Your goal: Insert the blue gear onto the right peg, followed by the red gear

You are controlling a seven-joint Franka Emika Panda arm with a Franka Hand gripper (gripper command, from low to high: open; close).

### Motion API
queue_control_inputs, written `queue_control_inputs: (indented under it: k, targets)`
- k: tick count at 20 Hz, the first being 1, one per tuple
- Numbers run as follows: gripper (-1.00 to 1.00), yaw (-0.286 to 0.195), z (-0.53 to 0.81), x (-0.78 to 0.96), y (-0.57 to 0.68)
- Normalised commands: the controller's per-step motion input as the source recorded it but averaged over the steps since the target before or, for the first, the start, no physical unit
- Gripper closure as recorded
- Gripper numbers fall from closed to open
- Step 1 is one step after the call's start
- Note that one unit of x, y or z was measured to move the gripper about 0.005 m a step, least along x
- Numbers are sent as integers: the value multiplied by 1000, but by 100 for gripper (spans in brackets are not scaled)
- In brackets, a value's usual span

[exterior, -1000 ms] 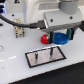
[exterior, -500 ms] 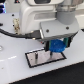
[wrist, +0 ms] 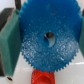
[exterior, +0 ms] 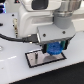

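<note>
Bright blue gear (wrist: 46,39) in my gripper (exterior: 53,48), red gear (wrist: 42,78) beneath it, teal pads (wrist: 9,41), white bench (exterior: 15,72), silvery base plate (exterior: 34,60) with a black border.

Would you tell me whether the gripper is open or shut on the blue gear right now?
Shut on it: the blue gear sits clamped between the gripper fingers above the base plate.

Red gear (wrist: 42,77) just beneath blue gear (wrist: 48,36); open white table (exterior: 15,72) around.
</note>
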Motion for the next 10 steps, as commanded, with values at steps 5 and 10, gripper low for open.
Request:
queue_control_inputs:
  k: [5, 10]
  targets:
    - [100, 0, 42, 129, -145]
    - [100, 0, -161, 135, -143]
